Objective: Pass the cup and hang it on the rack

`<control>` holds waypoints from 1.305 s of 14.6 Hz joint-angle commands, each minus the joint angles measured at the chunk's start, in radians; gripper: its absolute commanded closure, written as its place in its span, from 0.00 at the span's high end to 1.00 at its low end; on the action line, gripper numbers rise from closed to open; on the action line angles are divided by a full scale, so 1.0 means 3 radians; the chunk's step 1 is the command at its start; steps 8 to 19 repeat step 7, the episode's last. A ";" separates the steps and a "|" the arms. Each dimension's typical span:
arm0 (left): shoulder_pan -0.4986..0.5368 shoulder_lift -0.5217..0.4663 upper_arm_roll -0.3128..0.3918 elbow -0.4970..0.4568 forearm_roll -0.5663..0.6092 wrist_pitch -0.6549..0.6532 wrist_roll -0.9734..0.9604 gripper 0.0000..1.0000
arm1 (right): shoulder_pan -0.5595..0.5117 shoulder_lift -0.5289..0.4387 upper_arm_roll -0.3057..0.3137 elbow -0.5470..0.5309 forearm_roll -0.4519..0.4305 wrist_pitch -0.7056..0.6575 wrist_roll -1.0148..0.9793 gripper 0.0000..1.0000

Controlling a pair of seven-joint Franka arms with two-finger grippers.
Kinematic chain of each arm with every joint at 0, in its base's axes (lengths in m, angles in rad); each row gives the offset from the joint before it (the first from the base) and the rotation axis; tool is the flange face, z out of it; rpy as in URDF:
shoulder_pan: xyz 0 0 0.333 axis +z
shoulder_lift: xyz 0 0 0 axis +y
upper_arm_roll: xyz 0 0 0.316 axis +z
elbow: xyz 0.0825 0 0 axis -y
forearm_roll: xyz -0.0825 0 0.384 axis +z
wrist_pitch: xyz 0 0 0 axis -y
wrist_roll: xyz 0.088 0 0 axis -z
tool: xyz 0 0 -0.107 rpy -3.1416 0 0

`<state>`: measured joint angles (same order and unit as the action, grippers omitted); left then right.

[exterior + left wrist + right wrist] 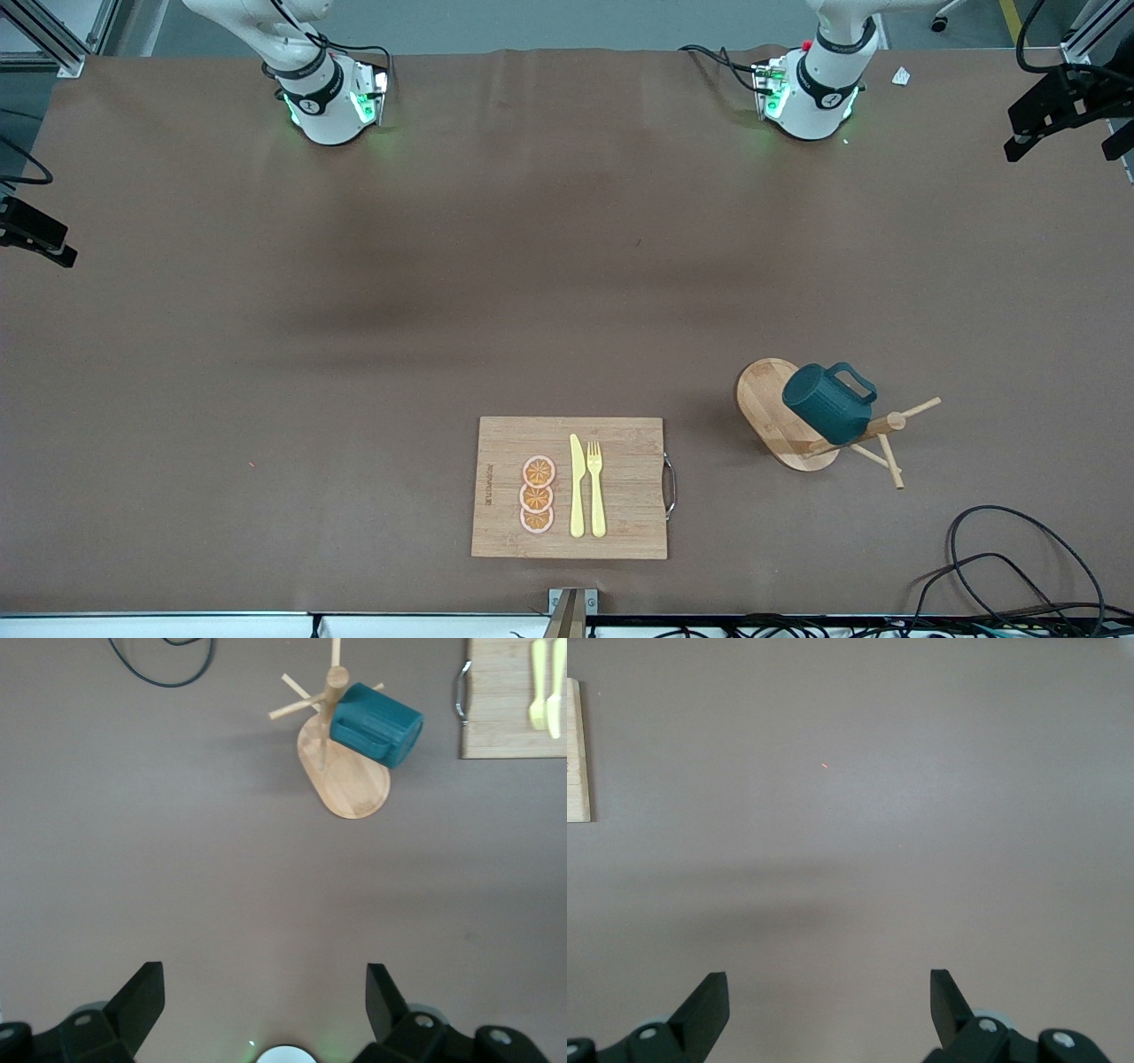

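The dark teal cup (826, 403) hangs tilted on a peg of the wooden rack (764, 400), which stands toward the left arm's end of the table, near the front camera. The left wrist view shows the cup (379, 725) against the post of the rack (352, 787), far from my left gripper (266, 979). That gripper is open and holds nothing, high above bare table. My right gripper (829, 985) is open and holds nothing too, over bare brown table. Both hands show at the edges of the front view, as do the arms' bases.
A bamboo cutting board (625, 461) lies near the front edge with a yellow knife (577, 486), a yellow fork (596, 489) and orange slices (537, 494) on it. Black cables (1019, 567) curl at the corner near the rack.
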<state>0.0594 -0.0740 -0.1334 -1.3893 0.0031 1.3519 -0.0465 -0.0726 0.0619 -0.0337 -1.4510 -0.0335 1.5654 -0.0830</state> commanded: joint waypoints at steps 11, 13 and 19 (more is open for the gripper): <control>-0.0080 -0.0086 0.0189 -0.0104 -0.0112 0.0055 0.0017 1.00 | -0.0029 -0.0068 0.0015 -0.0057 0.0025 0.0008 -0.0035 1.00; -0.0080 -0.0086 0.0189 -0.0104 -0.0112 0.0055 0.0017 1.00 | -0.0029 -0.0068 0.0015 -0.0057 0.0025 0.0008 -0.0035 1.00; -0.0080 -0.0086 0.0189 -0.0104 -0.0112 0.0055 0.0017 1.00 | -0.0029 -0.0068 0.0015 -0.0057 0.0025 0.0008 -0.0035 1.00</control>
